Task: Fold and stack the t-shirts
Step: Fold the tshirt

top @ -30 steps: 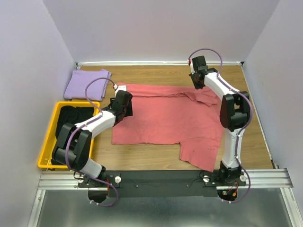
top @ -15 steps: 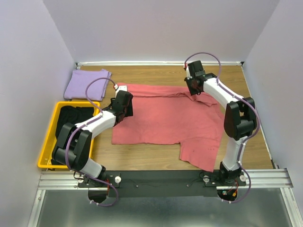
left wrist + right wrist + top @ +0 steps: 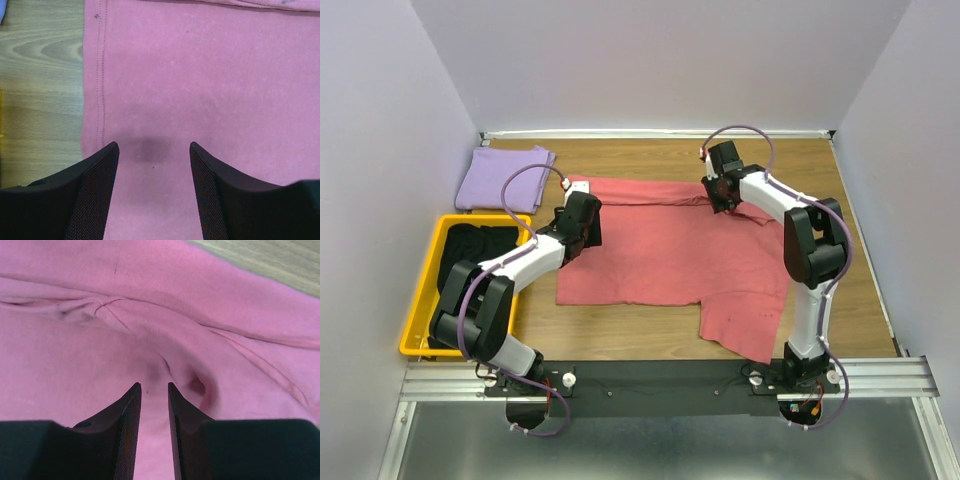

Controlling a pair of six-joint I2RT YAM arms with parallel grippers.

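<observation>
Top view: your salmon-pink cloth t-shirt (image 3: 670, 260) lies flat on the wooden bench (image 3: 860, 250). Its long axis runs from the left tool (image 3: 582, 225) across to the right tool (image 3: 718, 190), which is nearer the rumpled far edge.

Left wrist: the jaws are spread wide and empty above the cloth, with the stitched hem (image 3: 100, 75) just to their left.

Right wrist: the jaws are narrowly parted and pinch nothing. The puckered fold (image 3: 195, 385) lies just ahead and to the right, probably your next pinch.

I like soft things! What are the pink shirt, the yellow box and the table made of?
The pink shirt: soft matte knit cloth, maybe cotton; it wrinkles and has stitched hems. The yellow box: looks like smooth hard plastic, with a stiff rim. The table: wood or wood-look top, showing grain lines.
</observation>
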